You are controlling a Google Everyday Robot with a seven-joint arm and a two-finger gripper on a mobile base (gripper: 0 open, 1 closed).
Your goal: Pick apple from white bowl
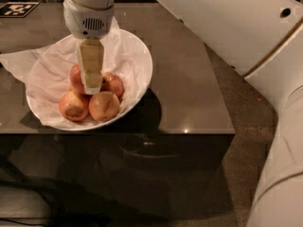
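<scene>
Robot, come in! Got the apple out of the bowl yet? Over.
Gripper down in the white bowl, right at the apple. Apple not lifted. Three paler apples packed close beside it.

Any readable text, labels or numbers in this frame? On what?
No readable text anywhere.
Black-and-white marker on the table, top left: a pattern only, no letters or digits.
Hand, down in the white bowl: no label shows.
</scene>
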